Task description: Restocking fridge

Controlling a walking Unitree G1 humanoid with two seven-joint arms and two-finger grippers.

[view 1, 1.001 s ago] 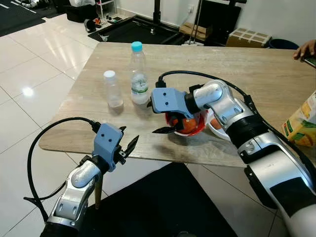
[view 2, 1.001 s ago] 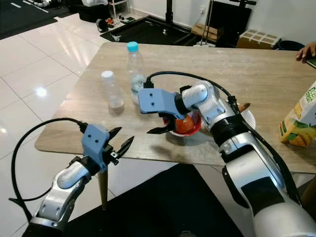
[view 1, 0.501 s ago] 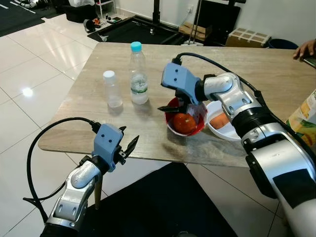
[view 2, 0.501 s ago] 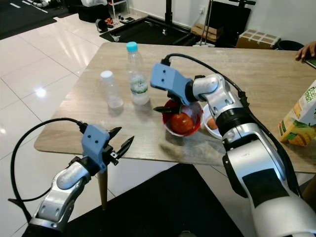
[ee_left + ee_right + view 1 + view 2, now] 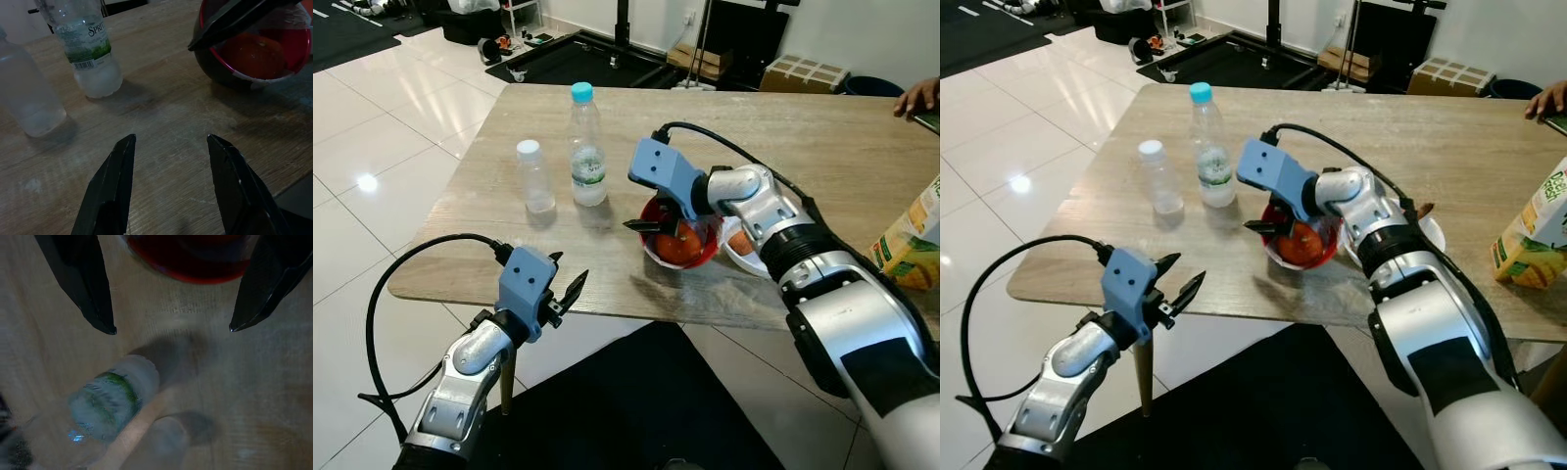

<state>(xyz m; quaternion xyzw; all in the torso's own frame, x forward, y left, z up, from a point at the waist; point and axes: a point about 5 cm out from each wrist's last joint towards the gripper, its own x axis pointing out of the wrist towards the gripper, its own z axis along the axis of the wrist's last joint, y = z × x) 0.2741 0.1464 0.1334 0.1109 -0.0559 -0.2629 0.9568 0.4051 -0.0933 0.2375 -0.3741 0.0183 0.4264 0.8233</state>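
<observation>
A red bowl [image 5: 703,258] holding a round orange-red fruit [image 5: 678,251] stands on the wooden table [image 5: 822,147]. My right gripper [image 5: 652,229] hovers open at the bowl's left rim, both black fingers reaching out past the rim. To the left of the bowl stand a clear Sprite bottle [image 5: 588,149] with a blue cap and a shorter bottle [image 5: 537,177] with a white cap. My left gripper [image 5: 566,295] is open in the air just off the table's front edge, pointing at the bottles and the bowl [image 5: 217,74].
A white bowl [image 5: 750,257] with an orange item sits right of the red bowl. A juice carton [image 5: 911,240] stands at the right edge. A person's hand [image 5: 920,98] rests at the far right. Tiled floor and a dark mat lie below the table.
My right gripper moved from the bowl's front side back to its left rim. The left arm has stayed still.
</observation>
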